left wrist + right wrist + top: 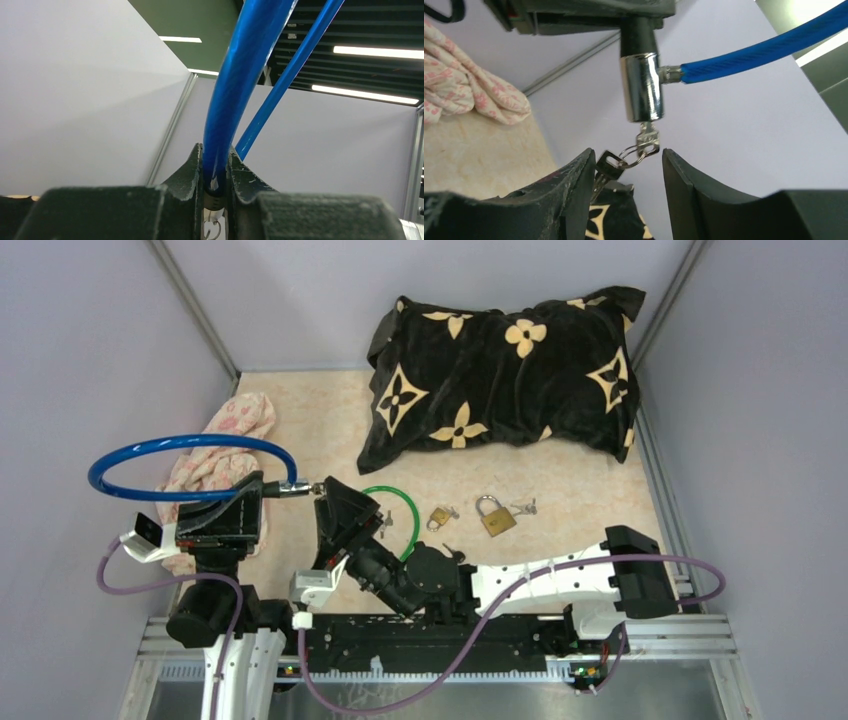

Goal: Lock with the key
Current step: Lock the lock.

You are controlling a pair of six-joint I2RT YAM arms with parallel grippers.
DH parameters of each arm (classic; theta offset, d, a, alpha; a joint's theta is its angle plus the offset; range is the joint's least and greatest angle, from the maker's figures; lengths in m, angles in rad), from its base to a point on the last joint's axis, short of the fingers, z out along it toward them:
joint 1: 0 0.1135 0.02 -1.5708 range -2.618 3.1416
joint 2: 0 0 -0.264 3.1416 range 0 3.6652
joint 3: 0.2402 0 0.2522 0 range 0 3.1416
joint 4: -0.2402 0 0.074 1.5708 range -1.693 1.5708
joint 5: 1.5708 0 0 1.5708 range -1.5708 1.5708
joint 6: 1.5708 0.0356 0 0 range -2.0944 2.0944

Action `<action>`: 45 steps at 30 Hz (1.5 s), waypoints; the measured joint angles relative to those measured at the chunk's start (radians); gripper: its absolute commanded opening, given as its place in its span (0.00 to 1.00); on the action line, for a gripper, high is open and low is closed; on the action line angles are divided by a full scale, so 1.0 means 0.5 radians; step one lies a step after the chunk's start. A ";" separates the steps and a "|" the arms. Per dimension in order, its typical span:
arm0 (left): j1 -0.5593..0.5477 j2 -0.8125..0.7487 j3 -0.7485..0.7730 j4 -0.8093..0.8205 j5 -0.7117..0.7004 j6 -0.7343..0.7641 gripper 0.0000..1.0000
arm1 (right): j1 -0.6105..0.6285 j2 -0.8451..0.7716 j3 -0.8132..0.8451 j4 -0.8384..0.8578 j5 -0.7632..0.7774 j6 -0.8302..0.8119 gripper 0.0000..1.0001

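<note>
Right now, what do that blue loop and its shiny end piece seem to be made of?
Blue loop: glossy plastic sheath; faint twisted lines beneath suggest wire cable, probably steel. End piece: polished metal, likely chromed, with mirror-like reflections.

We mark bare tabletop [590,490] right of the padlocks [495,518] as open passage. The pillow [500,370] closes off the back and the cloth [240,420] fills the left corner. The raised blue cable loop [235,85] spans the air over the left side.
</note>
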 measured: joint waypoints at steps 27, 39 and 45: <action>0.005 -0.004 0.000 0.028 -0.005 0.012 0.00 | -0.114 -0.134 0.388 -0.865 -0.174 0.568 0.20; 0.005 -0.005 0.000 0.031 0.026 0.009 0.00 | -0.327 -0.302 0.607 -1.651 -0.728 1.354 0.98; 0.005 -0.013 -0.001 0.031 0.034 0.006 0.00 | -0.883 -0.368 0.774 -1.949 -1.675 2.125 0.94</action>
